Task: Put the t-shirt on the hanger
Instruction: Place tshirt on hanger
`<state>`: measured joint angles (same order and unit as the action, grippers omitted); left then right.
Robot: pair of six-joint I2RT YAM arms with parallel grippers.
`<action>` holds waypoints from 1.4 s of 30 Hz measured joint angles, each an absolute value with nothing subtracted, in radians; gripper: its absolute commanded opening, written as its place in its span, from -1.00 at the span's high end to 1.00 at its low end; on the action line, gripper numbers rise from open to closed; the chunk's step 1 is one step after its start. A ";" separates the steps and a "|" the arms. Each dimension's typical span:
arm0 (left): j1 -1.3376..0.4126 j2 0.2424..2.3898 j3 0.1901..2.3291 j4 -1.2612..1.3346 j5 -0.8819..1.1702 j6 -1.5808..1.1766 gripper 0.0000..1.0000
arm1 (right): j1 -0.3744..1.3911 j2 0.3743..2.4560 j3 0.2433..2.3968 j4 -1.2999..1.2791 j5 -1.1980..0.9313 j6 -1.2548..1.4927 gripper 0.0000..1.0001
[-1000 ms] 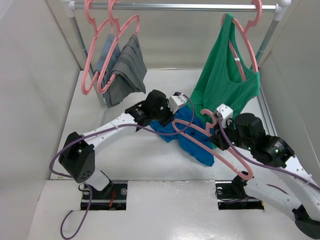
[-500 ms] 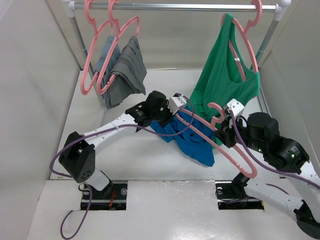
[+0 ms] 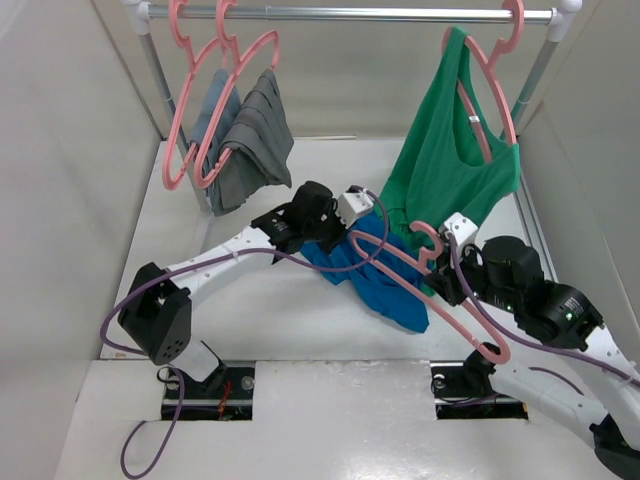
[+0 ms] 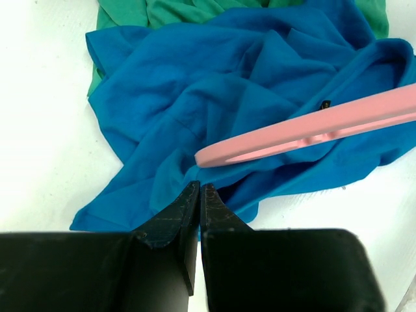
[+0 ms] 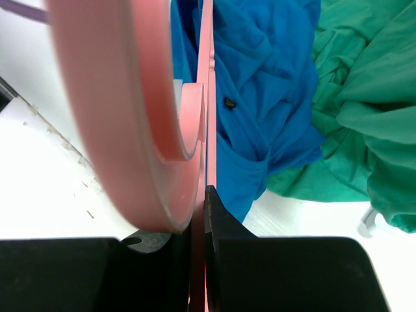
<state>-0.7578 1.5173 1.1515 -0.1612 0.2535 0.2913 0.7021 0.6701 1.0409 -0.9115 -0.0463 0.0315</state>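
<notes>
The bright blue t-shirt [image 3: 388, 288] lies crumpled on the table between the two arms; it also shows in the left wrist view [image 4: 214, 84] and the right wrist view [image 5: 260, 71]. My right gripper [image 3: 447, 283] [image 5: 203, 192] is shut on the pink hanger [image 3: 400, 268] near its hook and holds it slanted just above the shirt. The hanger's arm [image 4: 312, 127] crosses over the shirt in the left wrist view, and its hook [image 5: 130, 97] fills the right wrist view. My left gripper [image 3: 343, 232] [image 4: 198, 188] is shut, tips at the shirt's near edge, with nothing visibly between them.
A green tank top [image 3: 450, 160] hangs on a pink hanger from the rail [image 3: 350, 14] at the back right, its hem reaching the table beside the shirt. Grey garments [image 3: 245, 135] hang on pink hangers at the back left. White walls enclose the table.
My right gripper lifted the hanger up and to the right, then brought it back down and left over the shirt. The left arm has not moved.
</notes>
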 measured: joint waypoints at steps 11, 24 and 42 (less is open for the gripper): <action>-0.758 1.531 1.152 -0.161 0.235 0.314 1.00 | 0.702 0.657 1.025 -0.913 -0.056 0.031 1.00; -0.758 1.542 1.152 -0.146 0.227 0.324 1.00 | 0.702 0.642 1.114 -0.921 -0.047 0.031 1.00; -0.758 1.557 1.153 -0.147 0.237 0.324 1.00 | 0.702 0.622 0.961 -0.901 -0.072 0.035 1.00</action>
<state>-0.7578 1.5566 1.1534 -0.1467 0.2371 0.3244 0.7021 0.6216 0.9607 -0.9009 -0.0723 0.0349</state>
